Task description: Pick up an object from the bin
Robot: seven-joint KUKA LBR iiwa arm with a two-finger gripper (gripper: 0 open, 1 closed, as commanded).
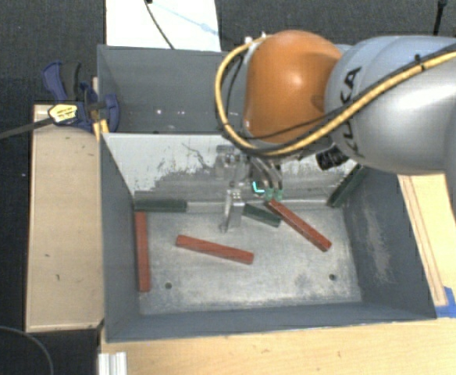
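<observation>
1. Gripper [240, 208]: centre of frame, low over the grey bin's [384, 248] back floor. Whether it is apart or together cannot be told.
2. Dark green block [261, 216]: just right of the gripper, touching the slanting red-brown bar [300, 225].
3. Middle red-brown bar [214, 249]: below the gripper, apart from it.
4. Left red-brown bar [142, 252]: along the left wall.
5. Dark green bar [160, 205]: far left, at the back.

Bars [214, 249] across bin [290, 283] floor
</observation>
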